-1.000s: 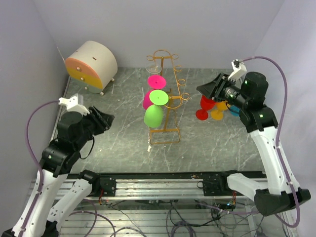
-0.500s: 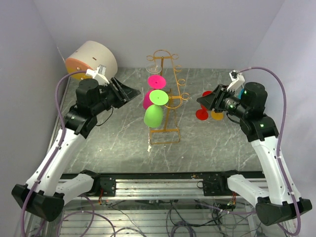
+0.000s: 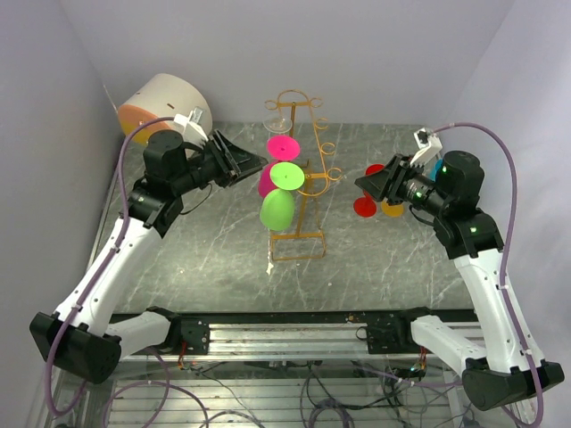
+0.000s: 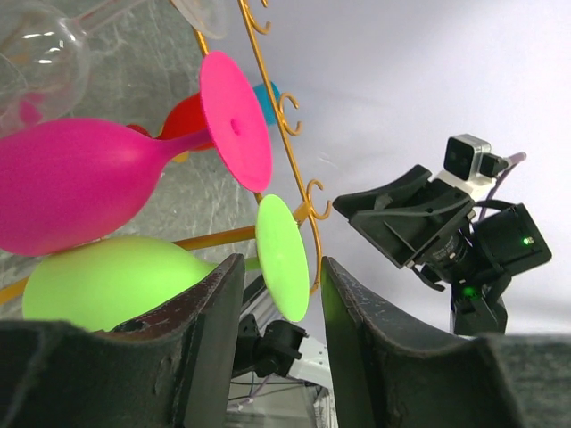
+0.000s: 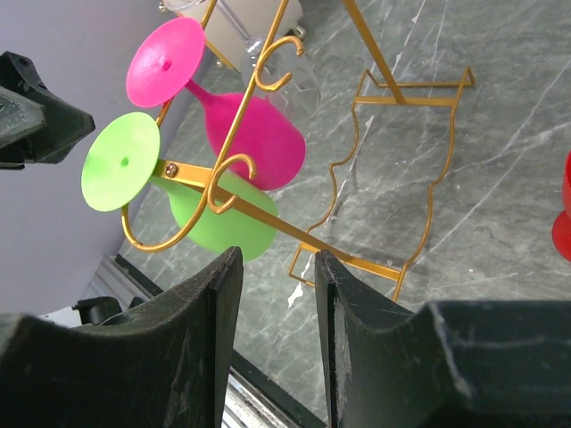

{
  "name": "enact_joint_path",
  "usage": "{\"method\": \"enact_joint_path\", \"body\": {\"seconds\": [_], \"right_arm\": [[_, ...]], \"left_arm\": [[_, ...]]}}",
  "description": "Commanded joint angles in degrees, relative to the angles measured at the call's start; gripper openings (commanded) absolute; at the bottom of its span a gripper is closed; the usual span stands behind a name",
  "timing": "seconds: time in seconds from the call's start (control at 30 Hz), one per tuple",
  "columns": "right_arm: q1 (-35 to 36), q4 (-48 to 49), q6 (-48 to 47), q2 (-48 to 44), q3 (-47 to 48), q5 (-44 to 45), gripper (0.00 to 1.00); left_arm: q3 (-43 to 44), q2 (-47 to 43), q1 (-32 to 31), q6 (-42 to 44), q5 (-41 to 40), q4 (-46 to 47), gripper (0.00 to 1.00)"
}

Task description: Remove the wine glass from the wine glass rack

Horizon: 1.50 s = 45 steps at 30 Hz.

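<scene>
Rack position: the wine glass rack [image 3: 302,183] stands upright on the table [image 3: 214,259], between the two arms. Green wine glass [image 3: 277,210] and pink wine glass [image 3: 266,181] hang on the rack's left side. Their bowls lie tilted outward and their round feet sit at the wire hooks. The pink glass sits just above and behind the green one.

Left gripper [image 3: 257,162] hovers left of the rack, about level with the pink glass. It is near that glass but touches nothing. Its fingers are spread with nothing gripped. In the left wrist view the green foot shows through the gap between the fingers, farther off.

Right gripper [image 3: 361,182] hovers right of the rack, apart from it and aimed toward it. Its fingers are likewise spread and empty.

Limits of view: a clear wine glass [image 4: 40,58] near the rack's top is faint from above. In the left wrist view it is cut off by the frame edge. Red glass [image 3: 364,207] and orange glass [image 3: 393,208], on the table right of the rack, are partly hidden by the right gripper. Which hook carries each hanging glass cannot be determined.
</scene>
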Motion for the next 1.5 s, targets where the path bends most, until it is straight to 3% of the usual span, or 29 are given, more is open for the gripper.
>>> {"method": "enact_joint_path", "body": {"seconds": [0.0, 0.47, 1.23, 1.47], "right_arm": [[0.2, 1.8, -0.9, -0.6, -0.5, 0.0, 0.38], [0.1, 1.7, -0.9, -1.0, -0.5, 1.0, 0.38], [0.1, 1.3, -1.9, -1.9, -1.1, 1.7, 0.37], [0.1, 1.3, -1.7, -2.2, -1.8, 1.8, 0.37]], "left_arm": [[3.1, 0.6, -0.3, 0.4, 5.2, -0.9, 0.50], [4.0, 4.1, -0.7, 0.9, 9.4, -4.7, 0.46], [3.5, 6.4, -1.6, -2.1, 10.2, -1.4, 0.43], [3.3, 6.8, -1.6, -2.7, 10.6, -0.3, 0.27]]}}
